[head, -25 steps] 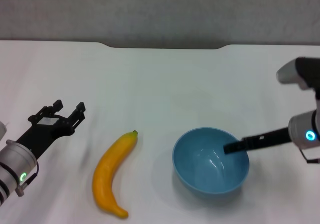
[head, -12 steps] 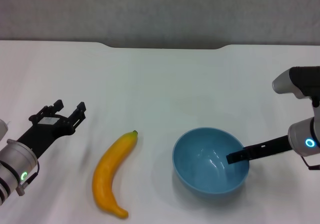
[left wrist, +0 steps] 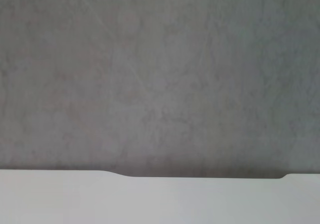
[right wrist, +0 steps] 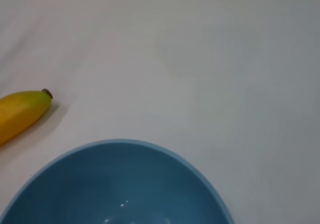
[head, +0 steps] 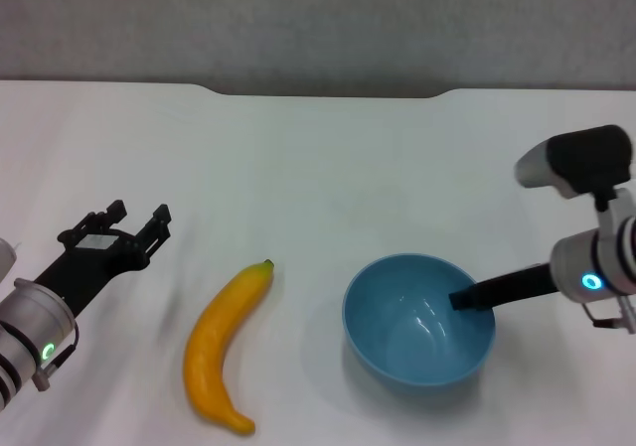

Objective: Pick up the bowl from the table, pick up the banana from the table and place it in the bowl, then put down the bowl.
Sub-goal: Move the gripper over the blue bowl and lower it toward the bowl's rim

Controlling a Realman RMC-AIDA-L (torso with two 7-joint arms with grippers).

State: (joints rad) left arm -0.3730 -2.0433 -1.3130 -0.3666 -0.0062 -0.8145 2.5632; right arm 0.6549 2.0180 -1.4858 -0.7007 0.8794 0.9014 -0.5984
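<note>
A dark finger of the right gripper reached over the bowl's right rim, its tip inside the blue hollow; whether the jaws were gripping the rim could not be told. The right arm stretched in low from the bowl's right, pointing steeply down. The bowl sat on the table, with the banana lying well to its left, stem toward the far edge. Farther left of the banana, the left gripper hovered with fingers spread apart, holding nothing.
</note>
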